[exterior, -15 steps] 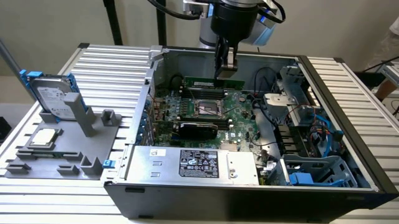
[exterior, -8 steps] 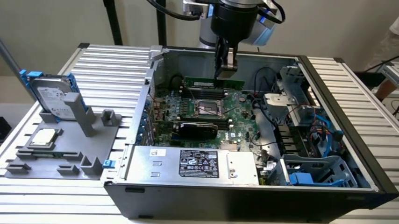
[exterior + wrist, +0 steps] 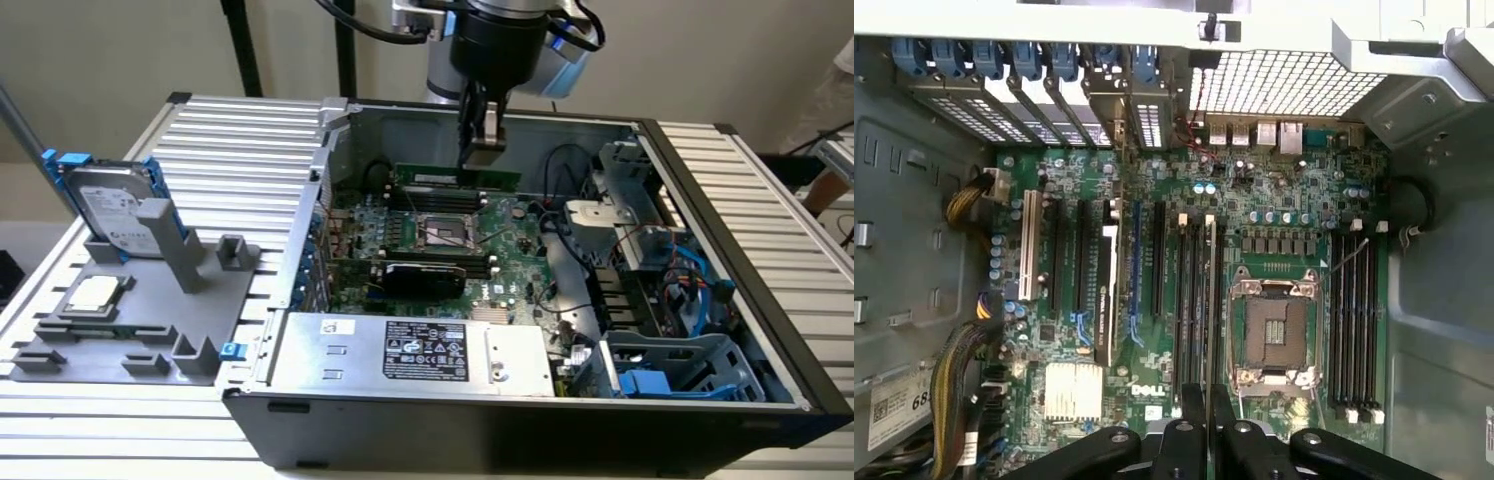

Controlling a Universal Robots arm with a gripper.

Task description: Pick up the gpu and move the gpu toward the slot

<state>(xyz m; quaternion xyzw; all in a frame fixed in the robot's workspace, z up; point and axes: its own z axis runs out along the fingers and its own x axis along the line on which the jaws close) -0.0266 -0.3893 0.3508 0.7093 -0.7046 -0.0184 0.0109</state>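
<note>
Ribbed metal table [image 3: 200, 130], open computer case [image 3: 534, 430], jaws closed on thin green board [image 3: 454, 177].

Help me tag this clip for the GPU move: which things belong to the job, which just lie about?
Job: rectangular green-board GPU card; long narrow black plastic slot.
Lying about: silver hard drive with blue rails; small square silver CPU chip.

Open case top gives access; gpu [image 3: 420, 276] upright above motherboard [image 3: 507, 285]; cables [image 3: 567, 215] crowd exterior view's right.
</note>
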